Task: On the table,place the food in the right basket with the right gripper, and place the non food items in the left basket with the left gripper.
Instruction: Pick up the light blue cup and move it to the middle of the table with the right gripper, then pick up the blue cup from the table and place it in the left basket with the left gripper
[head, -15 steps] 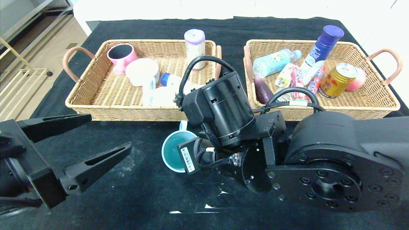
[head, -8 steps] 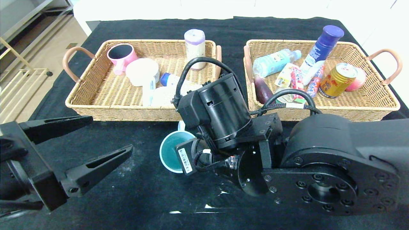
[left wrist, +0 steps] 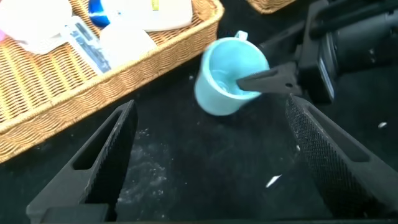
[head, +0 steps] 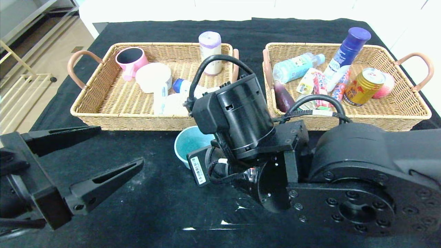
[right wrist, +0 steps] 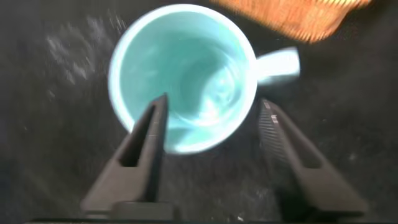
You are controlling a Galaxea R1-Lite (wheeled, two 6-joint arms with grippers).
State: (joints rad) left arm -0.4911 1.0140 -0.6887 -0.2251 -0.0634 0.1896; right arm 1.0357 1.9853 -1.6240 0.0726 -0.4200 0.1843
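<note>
Your right gripper (right wrist: 211, 109) straddles the rim of the teal mug (head: 190, 142) on the table (head: 165, 206), just in front of the left basket's right end.

One of its fingers (right wrist: 146, 146) sits inside the mug and the other lies outside the wall, parted with a gap showing, so they are not clamped on it. The mug stands upright, handle toward the gap between the baskets. Your left gripper (head: 113, 148) hovers well to the left over the table, fingers spread wide and holding nothing. The bottle, candy pack and gold can (head: 363, 86) lie in the right basket (head: 396, 113).
</note>
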